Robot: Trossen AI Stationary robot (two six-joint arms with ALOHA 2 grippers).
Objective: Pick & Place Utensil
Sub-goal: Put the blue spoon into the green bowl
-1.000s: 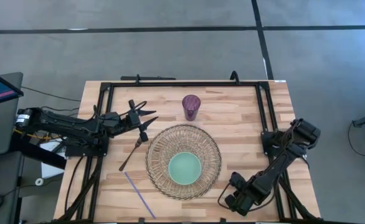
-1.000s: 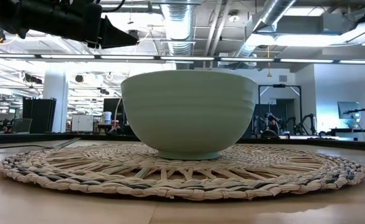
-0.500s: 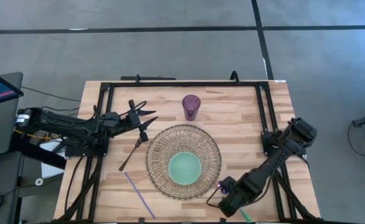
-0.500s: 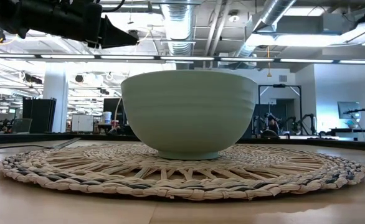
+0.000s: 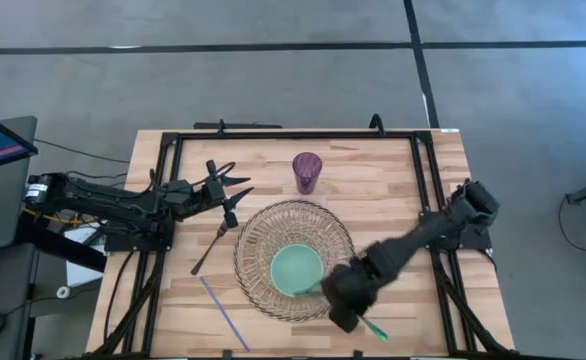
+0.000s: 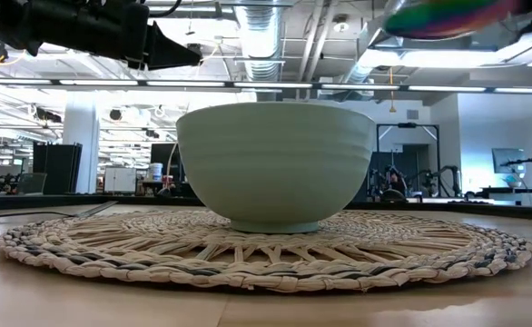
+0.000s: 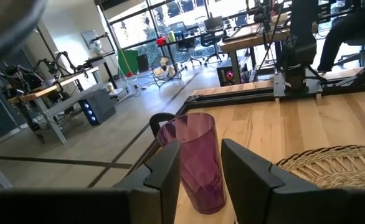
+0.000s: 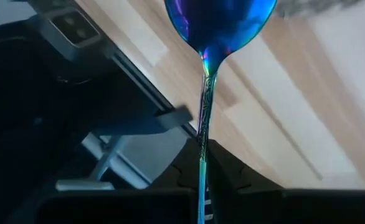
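My right gripper (image 5: 345, 300) has its jaws clamped on the handle of an iridescent spoon (image 8: 215, 37), as the right wrist view shows plainly, with the spoon's bowl pointing out ahead of the fingers. In the high view that gripper sits over the woven placemat (image 5: 258, 235) at about 4 o'clock from the pale green bowl (image 5: 296, 270), just beside its rim, and the spoon's handle end pokes out toward the desk (image 5: 393, 190) edge. I judge the pick done and the carry well along; what is left is to bring the spoon to its spot, likely in or next to the bowl, and let go. The bowl's wall is the thing most in my way if I come in low. My left gripper (image 5: 235, 190) waits at about 10 o'clock from the bowl with its jaws apart, holding nothing. A dark fork (image 5: 210, 247) lies on the desk at 9 o'clock, a purple straw (image 5: 221, 312) at 7 o'clock, and a purple cup (image 5: 307, 171) stands at 12 o'clock, all well clear of my path.
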